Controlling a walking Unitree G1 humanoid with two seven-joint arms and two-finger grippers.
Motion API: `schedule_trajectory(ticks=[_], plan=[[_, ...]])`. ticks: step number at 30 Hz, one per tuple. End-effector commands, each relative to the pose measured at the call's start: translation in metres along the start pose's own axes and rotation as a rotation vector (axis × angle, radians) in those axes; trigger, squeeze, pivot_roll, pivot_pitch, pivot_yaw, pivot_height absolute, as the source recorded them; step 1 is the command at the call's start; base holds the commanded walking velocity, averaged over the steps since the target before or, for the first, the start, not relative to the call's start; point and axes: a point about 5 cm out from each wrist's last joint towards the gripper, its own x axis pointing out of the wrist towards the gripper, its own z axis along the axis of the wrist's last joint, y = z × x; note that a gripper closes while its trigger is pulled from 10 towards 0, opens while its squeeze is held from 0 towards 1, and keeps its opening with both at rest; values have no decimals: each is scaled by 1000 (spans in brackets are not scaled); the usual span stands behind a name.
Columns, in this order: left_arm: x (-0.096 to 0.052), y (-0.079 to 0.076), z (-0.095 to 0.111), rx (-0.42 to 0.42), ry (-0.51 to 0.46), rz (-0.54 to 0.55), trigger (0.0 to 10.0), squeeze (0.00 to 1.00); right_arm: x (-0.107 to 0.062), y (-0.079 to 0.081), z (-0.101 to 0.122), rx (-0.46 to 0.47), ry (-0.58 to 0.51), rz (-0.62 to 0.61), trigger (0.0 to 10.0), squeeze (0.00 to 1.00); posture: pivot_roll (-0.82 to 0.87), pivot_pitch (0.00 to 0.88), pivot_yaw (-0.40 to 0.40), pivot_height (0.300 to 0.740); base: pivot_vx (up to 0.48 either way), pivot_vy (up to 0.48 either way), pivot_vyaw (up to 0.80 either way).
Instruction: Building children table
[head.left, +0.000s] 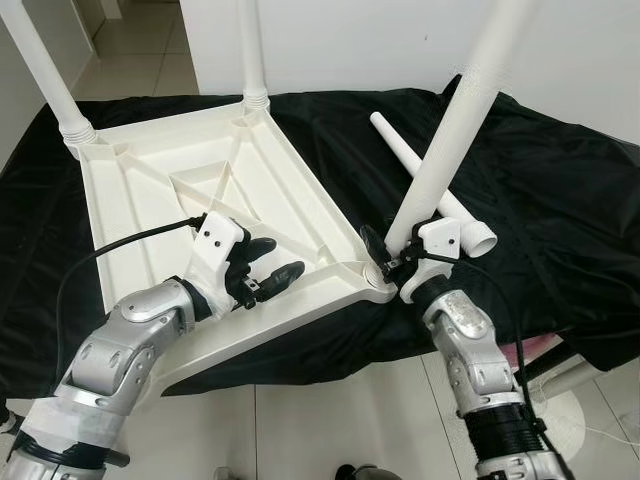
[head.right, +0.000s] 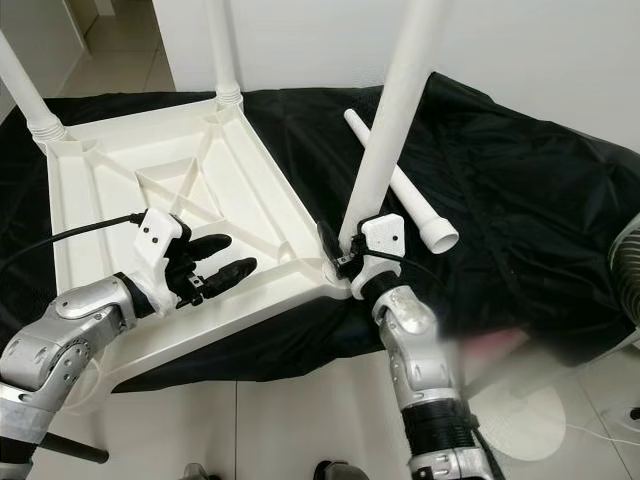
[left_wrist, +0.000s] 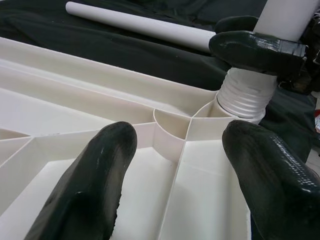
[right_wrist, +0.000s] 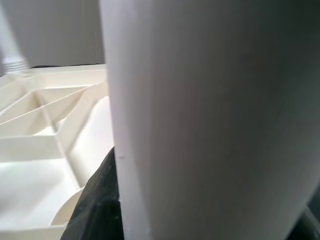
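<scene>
Upside down on a black cloth (head.left: 560, 200) lies the white children's table (head.left: 150, 200), its ribbed underside facing up. Two legs already stand in the far corner sockets: one far-left leg (head.left: 45, 70) and one far-middle leg (head.left: 252, 50). A loose leg (head.left: 425, 180) lies flat on the cloth just beyond the near right corner.

At that near right corner the right tool (head.left: 392, 258) is pinching a third leg (head.left: 465, 110) near its lower end, one black finger on each side of the tube. This leg leans away to the right, and its ribbed end sits in the corner socket (left_wrist: 245, 97).

Over the near edge of the table the left tool (head.left: 268, 262) hovers with its two black fingers (left_wrist: 87, 185) spread apart and holding nothing. It points across the ribs toward the same corner socket, which lies just beyond its fingertips. I cannot tell whether the fingers touch the plastic beneath them.
</scene>
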Motion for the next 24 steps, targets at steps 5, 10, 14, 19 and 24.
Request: schedule_trajectory(ticks=[5, 10, 14, 19, 24], plan=[[-1, -5, 4, 10, -9, -102, 10000, 0, -6, 5, -23, 52, 120, -227, 10000, 0, -35, 119, -12, 740, 0, 0, 0], [-1, -6, 4, 11, -10, -103, 10000, 0, -5, 6, -24, 75, 132, -391, 10000, 0, -31, 115, -21, 740, 0, 0, 0], [-1, -6, 4, 11, -11, -99, 10000, 0, -1, 20, -21, 65, 128, -446, 10000, 0, -27, 111, -28, 740, 0, 0, 0], [-2, -6, 3, 12, -12, -93, 10000, 0, 1, 30, -18, 5, 115, -406, 10000, 0, -24, 107, -36, 740, 0, 0, 0], [-3, -5, 3, 12, -12, -86, 10000, 0, 2, 27, -16, -30, 111, -409, 10000, 0, -22, 104, -41, 740, 0, 0, 0]])
